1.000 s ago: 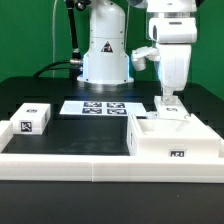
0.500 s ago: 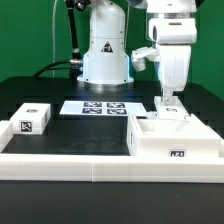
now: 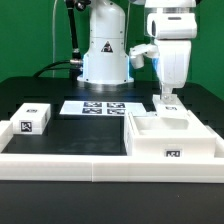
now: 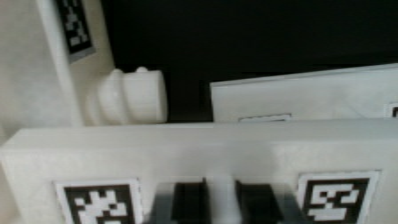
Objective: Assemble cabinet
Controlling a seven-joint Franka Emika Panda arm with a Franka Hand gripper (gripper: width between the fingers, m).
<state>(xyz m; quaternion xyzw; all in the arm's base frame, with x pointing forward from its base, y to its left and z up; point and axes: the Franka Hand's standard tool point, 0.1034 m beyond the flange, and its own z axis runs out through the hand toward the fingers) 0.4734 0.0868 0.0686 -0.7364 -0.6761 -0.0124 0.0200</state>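
Observation:
The cabinet body (image 3: pixel 175 138), a white open box with a tag on its front, sits on the exterior view's right. My gripper (image 3: pixel 168 101) hangs behind its far wall, shut on a thin white tagged panel (image 3: pixel 169 108) held about flat behind the body. In the wrist view the two dark fingers (image 4: pixel 185 203) pinch a narrow white strip (image 4: pixel 222 203), with tags on the white surface (image 4: pixel 98 205) on either side. A small white tagged panel (image 3: pixel 32 118) lies on the exterior view's left.
The marker board (image 3: pixel 104 106) lies in front of the robot base (image 3: pixel 104 62). A low white border rail (image 3: pixel 90 166) runs along the front. The wrist view shows a round white knob (image 4: pixel 128 95) and another white slab (image 4: pixel 302 95) over the black table.
My gripper has risen a little and shifted slightly toward the exterior view's left, still behind the cabinet body. The cabinet body has shifted slightly to the left; the other parts have not moved.

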